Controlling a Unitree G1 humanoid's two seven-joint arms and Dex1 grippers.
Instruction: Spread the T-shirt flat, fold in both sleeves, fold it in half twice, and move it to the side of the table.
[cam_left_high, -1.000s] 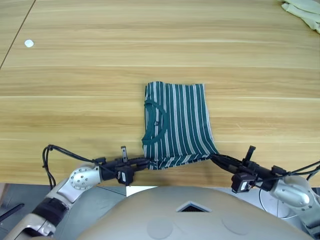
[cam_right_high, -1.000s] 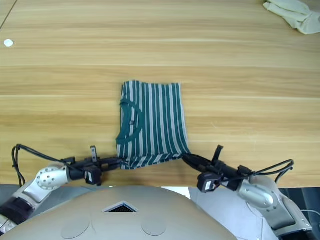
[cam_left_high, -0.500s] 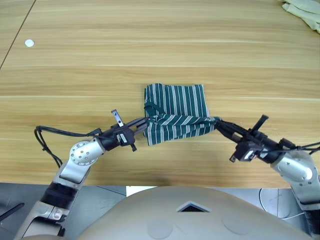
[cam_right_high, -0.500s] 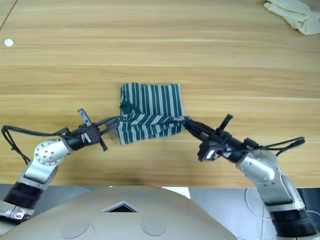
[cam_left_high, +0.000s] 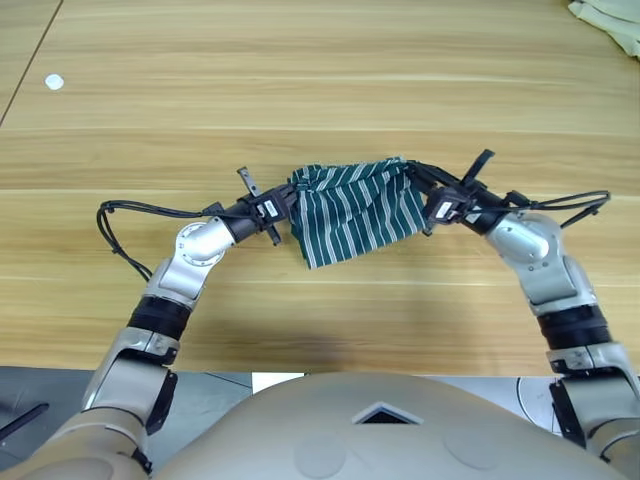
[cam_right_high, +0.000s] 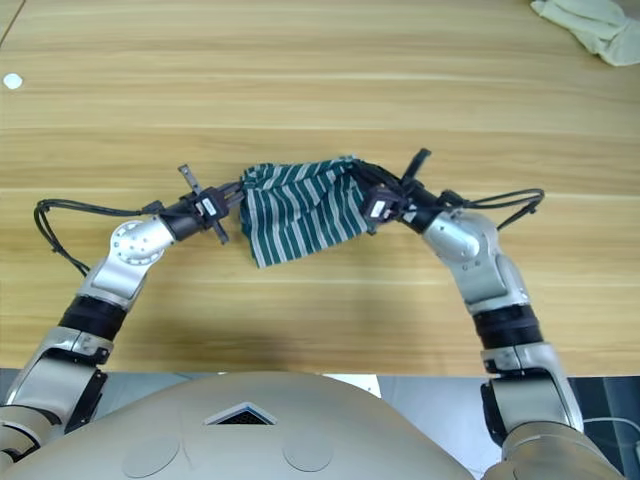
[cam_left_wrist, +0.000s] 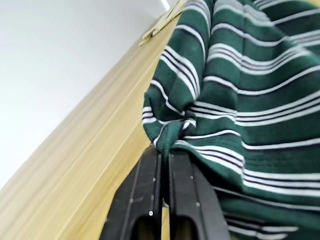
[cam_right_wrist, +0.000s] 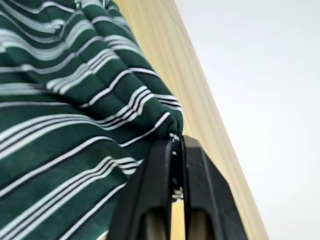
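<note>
The wooden table (cam_left_high: 300, 330) is bare along its near edge, where the T-shirt lay a second ago. Both arms have since carried the garment's near corners up and away from that edge. The left gripper (cam_left_high: 287, 204) is clenched on one corner of the striped T-shirt (cam_left_high: 355, 212); the right gripper (cam_left_high: 412, 173) is clamped on the opposite corner, fabric pinched between its closed fingers (cam_right_wrist: 162, 165). The T-shirt now hangs bunched between them over the table's middle, its loose edge sagging toward the near side. Judgement: the second half-fold is under way but not laid down; sleeves appear already folded in. Towards the far right corner lies a pale cloth (cam_left_high: 608, 20), well apart; a white dot (cam_left_high: 54, 82) sits near the far left edge.
</note>
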